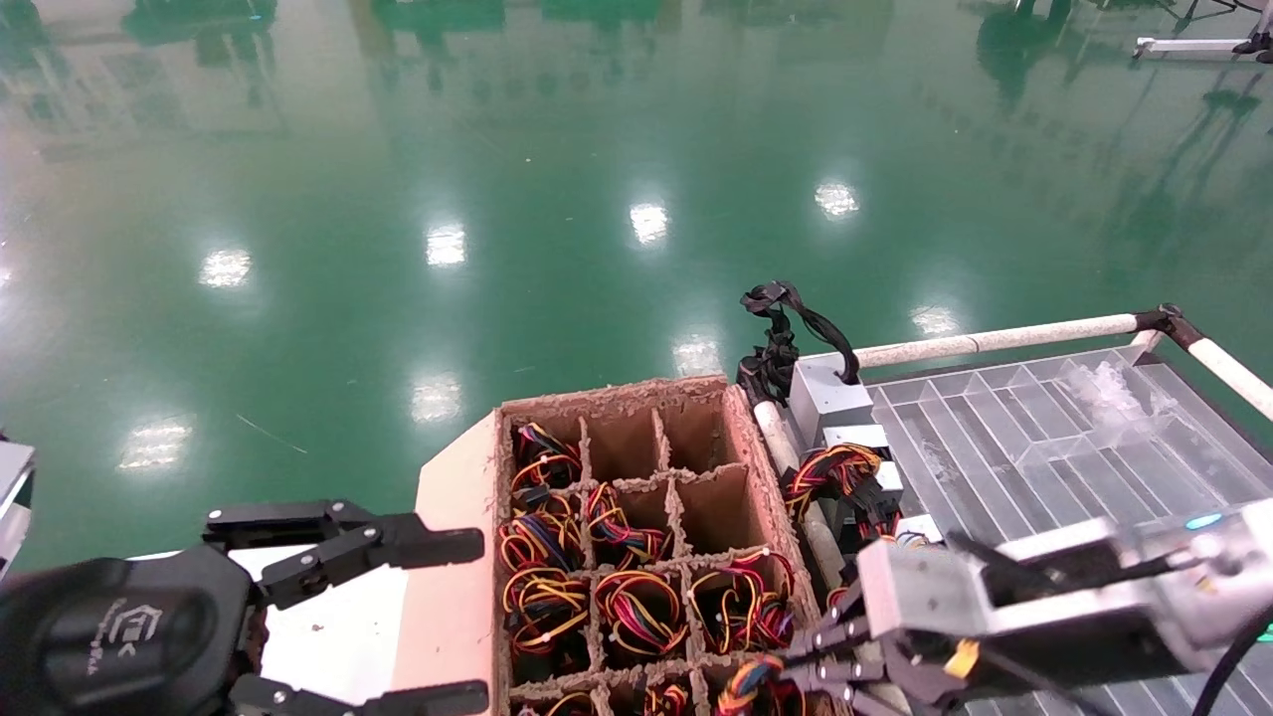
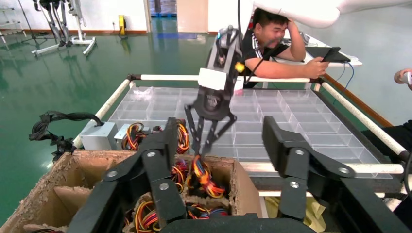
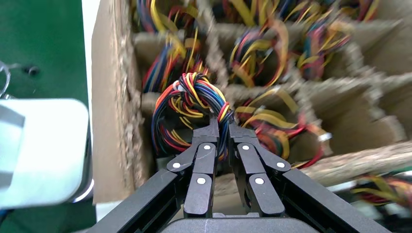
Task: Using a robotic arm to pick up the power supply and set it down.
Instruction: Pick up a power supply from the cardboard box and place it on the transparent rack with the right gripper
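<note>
Right end effector (image 3: 219, 127) clamps the power supply's (image 3: 192, 104) wire loop, its box hidden in the carton (image 3: 114, 97).

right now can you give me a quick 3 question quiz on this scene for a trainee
1. True or false: the right gripper is closed on a bundle of coloured wires in the cardboard box.
2. What is the left gripper doing?
A. holding a power supply
B. hovering open beside the box, holding nothing
C. resting in the clear divider tray
3. Fill the gap: on the clear divider tray, next to the box, sits a grey unit with a thick ____ cable.

Key
1. True; its fingertips pinch the wire loop.
2. B
3. black
</note>
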